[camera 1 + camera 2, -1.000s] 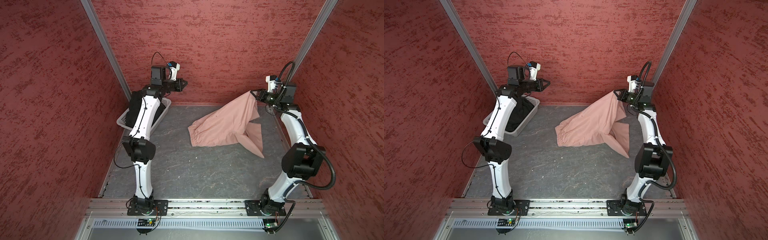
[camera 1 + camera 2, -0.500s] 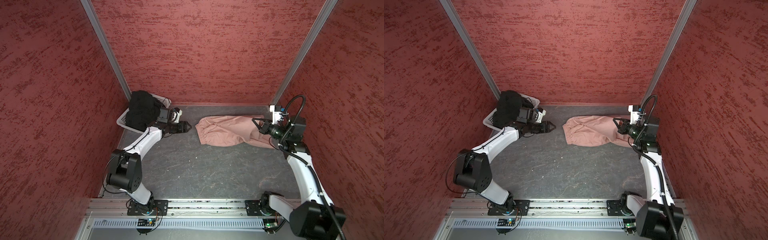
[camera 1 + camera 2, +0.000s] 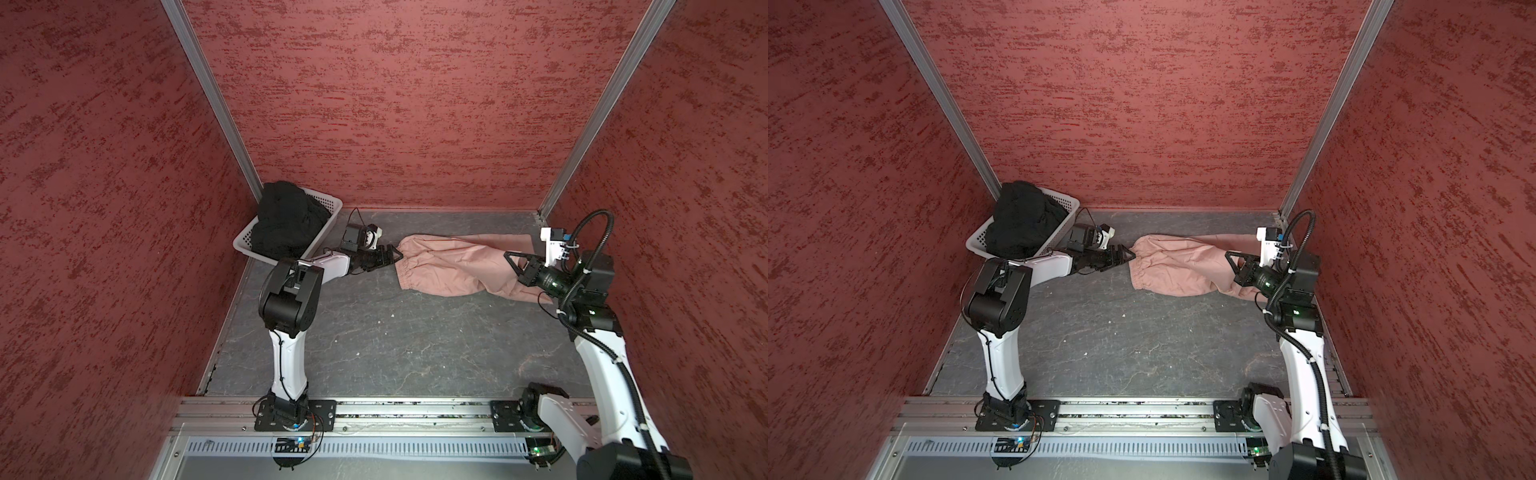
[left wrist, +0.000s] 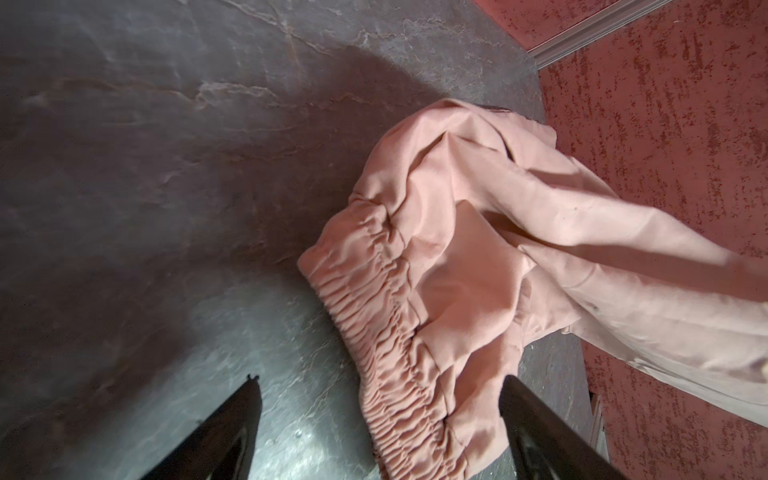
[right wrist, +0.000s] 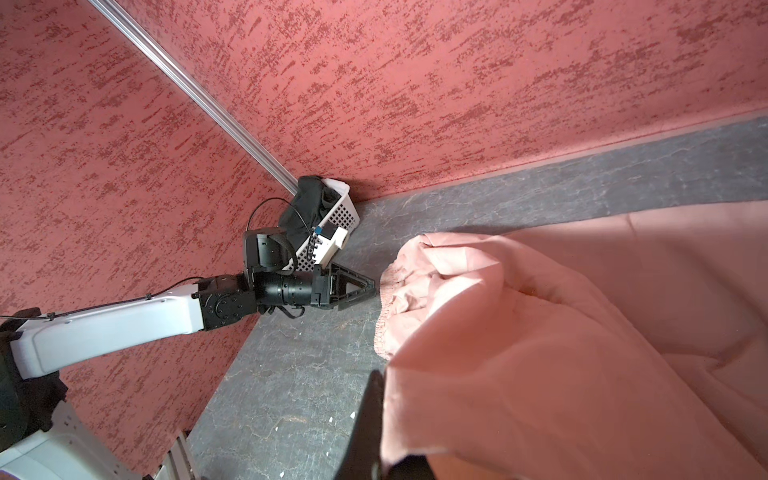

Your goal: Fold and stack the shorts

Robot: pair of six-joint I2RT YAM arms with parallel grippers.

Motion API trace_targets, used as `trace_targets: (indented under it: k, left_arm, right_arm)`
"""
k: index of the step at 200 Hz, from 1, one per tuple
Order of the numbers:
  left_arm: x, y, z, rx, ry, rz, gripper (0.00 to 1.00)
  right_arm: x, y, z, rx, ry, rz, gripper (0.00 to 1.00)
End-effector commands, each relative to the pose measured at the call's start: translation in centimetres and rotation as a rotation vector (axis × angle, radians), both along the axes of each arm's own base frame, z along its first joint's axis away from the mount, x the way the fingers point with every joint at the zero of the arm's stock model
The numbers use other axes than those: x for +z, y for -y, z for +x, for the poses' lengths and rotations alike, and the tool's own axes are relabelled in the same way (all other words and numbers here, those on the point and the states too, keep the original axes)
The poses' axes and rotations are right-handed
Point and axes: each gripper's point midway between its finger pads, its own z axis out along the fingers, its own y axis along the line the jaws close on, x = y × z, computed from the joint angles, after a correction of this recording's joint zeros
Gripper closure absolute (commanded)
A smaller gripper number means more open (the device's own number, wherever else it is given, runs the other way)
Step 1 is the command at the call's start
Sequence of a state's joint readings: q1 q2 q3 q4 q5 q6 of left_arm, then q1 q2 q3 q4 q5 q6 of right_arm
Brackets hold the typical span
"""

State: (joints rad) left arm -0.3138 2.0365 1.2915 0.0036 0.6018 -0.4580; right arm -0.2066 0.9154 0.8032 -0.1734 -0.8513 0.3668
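Pink shorts point(image 3: 457, 266) lie crosswise; I see the waistband point(image 4: 374, 340) just ahead of spread left jaws, right jaws clamping the legs.

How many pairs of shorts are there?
2. The pink shorts lie spread on the far part of the table; the black shorts are heaped in the white basket in the far left corner. More may hide beneath them.

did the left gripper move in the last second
Yes. The left gripper dropped from high above the white basket to table level right of it, jaws open at the waistband of the pink shorts.
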Motion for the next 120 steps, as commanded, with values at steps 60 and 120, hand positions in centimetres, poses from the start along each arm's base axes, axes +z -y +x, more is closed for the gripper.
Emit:
trace_targets:
  k: [60, 120]
  left_arm:
    - [0.2, 4.3, 1.8, -0.071, 0.033, -0.053, 0.31]
    - [6.2, 3.0, 5.7, -0.087, 0.166, 0.006, 1.0]
  right_arm:
    - [0.2, 0.3, 0.4, -0.017, 0.017, -0.021, 1.0]
    - [-0.4, 1.1, 3.3, -0.022, 0.024, -0.043, 1.0]
